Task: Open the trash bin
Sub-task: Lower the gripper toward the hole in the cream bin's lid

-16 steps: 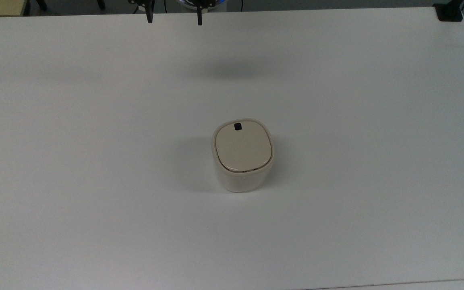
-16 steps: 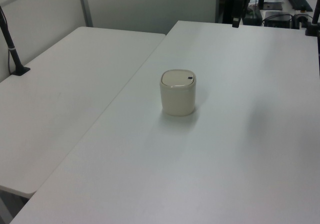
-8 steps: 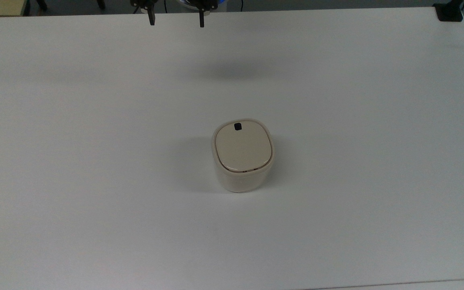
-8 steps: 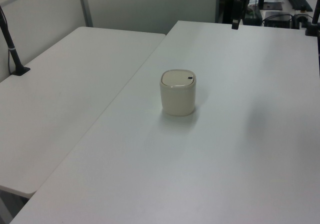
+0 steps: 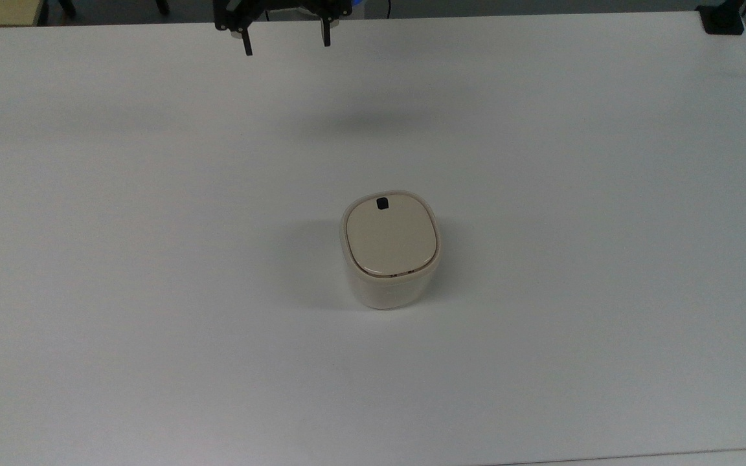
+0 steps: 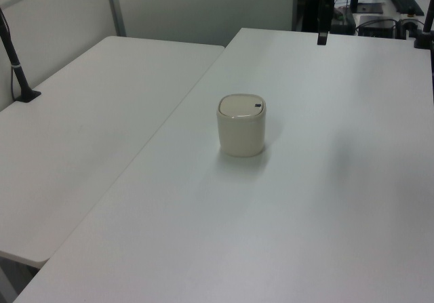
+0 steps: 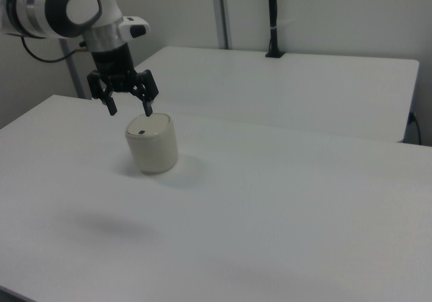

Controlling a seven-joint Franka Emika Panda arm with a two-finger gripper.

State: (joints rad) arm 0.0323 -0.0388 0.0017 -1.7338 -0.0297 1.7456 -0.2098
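The cream trash bin (image 5: 390,249) (image 6: 241,125) (image 7: 152,143) stands upright near the middle of the white table (image 5: 153,259), its flat lid shut. A small black button (image 5: 382,204) sits at the lid's edge, on the side toward the top view's upper border. My gripper (image 5: 285,44) (image 7: 129,108) hangs open and empty high above the table's far edge in the top view, well apart from the bin. One black finger (image 6: 321,38) shows in the left view, beyond the bin.
A second white table (image 6: 88,113) adjoins along the left view's left. A black clamp and pole (image 6: 17,66) stand on it. A black mount (image 5: 723,19) sits at the top view's upper right corner. Cluttered desks (image 6: 386,5) lie beyond the table.
The gripper has barely moved, still high over the table's far edge. Its fingers stay open. The bin has not moved.
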